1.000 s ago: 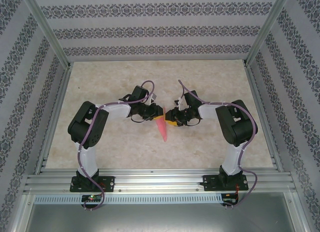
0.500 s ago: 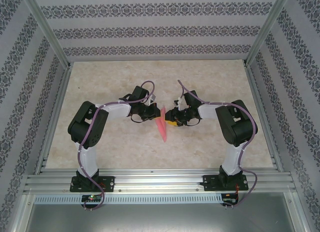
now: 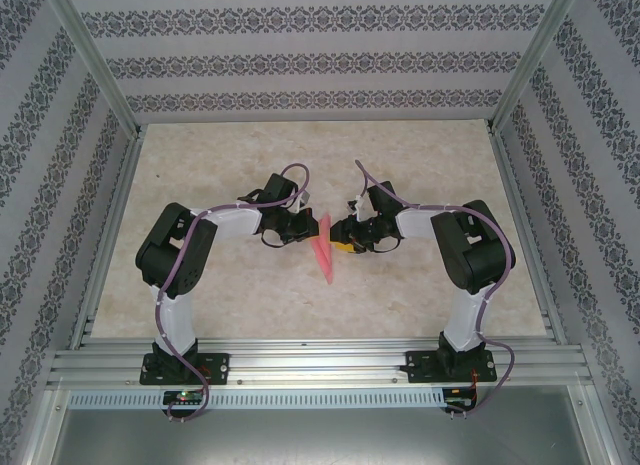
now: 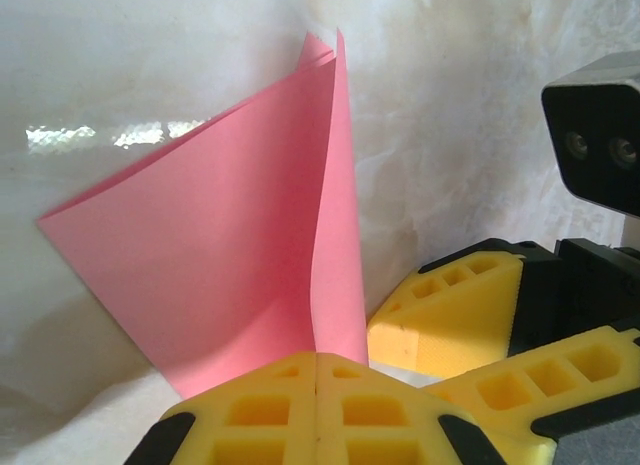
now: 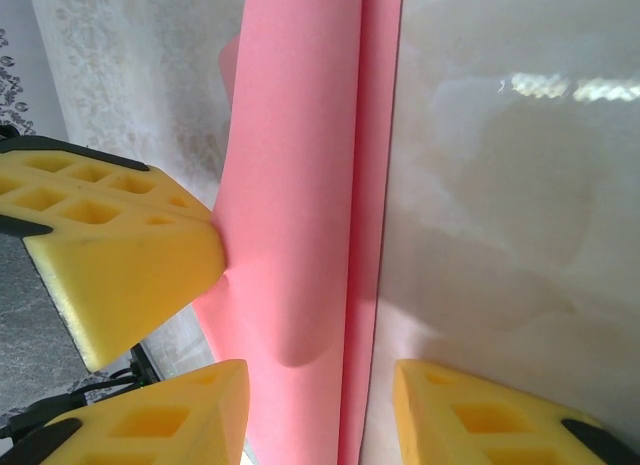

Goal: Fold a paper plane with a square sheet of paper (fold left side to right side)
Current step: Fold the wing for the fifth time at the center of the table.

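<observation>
The square sheet of paper is pink-red and folded into a slim pointed shape at the table's middle, tip toward the near edge. In the left wrist view the paper stands up in creased layers, and my left gripper is shut on its lower edge, jaws pressed together. My left gripper meets my right gripper over the sheet's far end. In the right wrist view the paper runs between the jaws of my open right gripper, without being pinched. A left finger presses into its side.
The beige marbled tabletop is bordered by aluminium rails at the near edge and patterned walls on three sides. The right wrist's camera housing and yellow fingers sit close beside my left jaws.
My left gripper has closed on the paper's edge, and the sheet's far end has lifted slightly. The right gripper has hardly moved.
</observation>
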Tool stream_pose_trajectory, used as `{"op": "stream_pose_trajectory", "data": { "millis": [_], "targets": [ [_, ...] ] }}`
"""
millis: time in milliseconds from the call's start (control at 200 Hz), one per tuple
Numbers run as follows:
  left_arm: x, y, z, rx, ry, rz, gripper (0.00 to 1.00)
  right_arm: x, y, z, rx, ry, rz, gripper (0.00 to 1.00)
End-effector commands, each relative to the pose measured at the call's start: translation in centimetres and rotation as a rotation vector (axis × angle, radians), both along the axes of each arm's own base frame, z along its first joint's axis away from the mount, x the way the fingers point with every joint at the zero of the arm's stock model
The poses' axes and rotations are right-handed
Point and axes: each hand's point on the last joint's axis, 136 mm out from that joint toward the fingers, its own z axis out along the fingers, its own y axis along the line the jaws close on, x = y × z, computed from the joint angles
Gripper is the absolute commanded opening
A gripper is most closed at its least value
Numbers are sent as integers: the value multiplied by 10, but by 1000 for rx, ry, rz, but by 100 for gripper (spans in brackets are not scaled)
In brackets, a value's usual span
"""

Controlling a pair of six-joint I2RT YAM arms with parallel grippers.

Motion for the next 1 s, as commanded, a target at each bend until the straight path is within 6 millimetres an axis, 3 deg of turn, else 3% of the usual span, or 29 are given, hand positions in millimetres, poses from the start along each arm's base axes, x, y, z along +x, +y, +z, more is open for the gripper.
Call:
{"op": "stream_pose_trajectory", "data": {
  "millis": [0, 570, 794, 994],
  "targets": [
    [-2, 4, -15, 32, 3, -9, 4, -11, 0, -15, -42, 20, 25, 43],
    [2, 9, -31, 58, 13, 3, 4, -12, 0, -13, -46, 15, 26, 44],
    [3, 10, -36, 57, 22, 0, 4, -12, -8, 4, -87, -45, 16, 43],
    [3, 9, -35, 54, 23, -21, 3, -25, -14, 19, -128, -94, 13, 42]
  ]
}}
